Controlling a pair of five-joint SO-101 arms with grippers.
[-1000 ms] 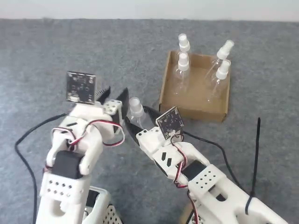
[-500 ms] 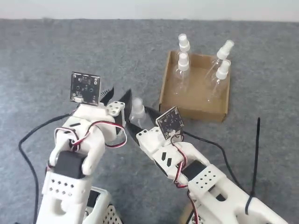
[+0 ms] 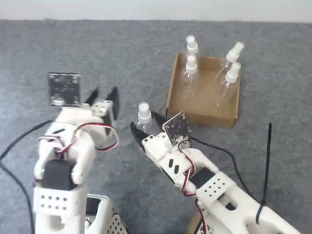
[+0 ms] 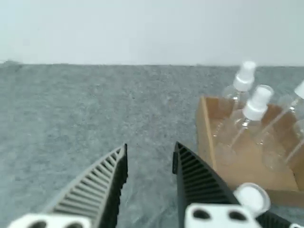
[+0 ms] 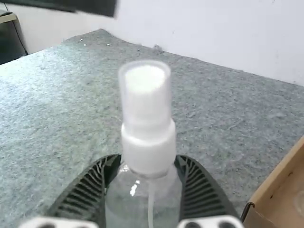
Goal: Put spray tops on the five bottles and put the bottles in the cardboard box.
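Note:
My right gripper (image 3: 144,126) is shut on a clear bottle (image 3: 143,122) with a white spray top (image 5: 145,116), held upright just left of the cardboard box (image 3: 204,115). The bottle's body (image 5: 142,202) sits between the black jaws in the right wrist view. My left gripper (image 3: 102,98) stands open and empty, to the left of the bottle and apart from it; its two ridged fingers (image 4: 109,180) are spread. The held bottle's cap (image 4: 251,197) shows beside them. Several capped bottles (image 3: 190,73) stand upright in the box (image 4: 247,161).
Grey carpet (image 3: 97,53) covers the table, with open room left of and behind the box. A black cable (image 3: 267,161) rises at the right, near the right arm's base.
My left gripper has drawn back to the left, away from the bottle. The right gripper keeps the bottle where it was.

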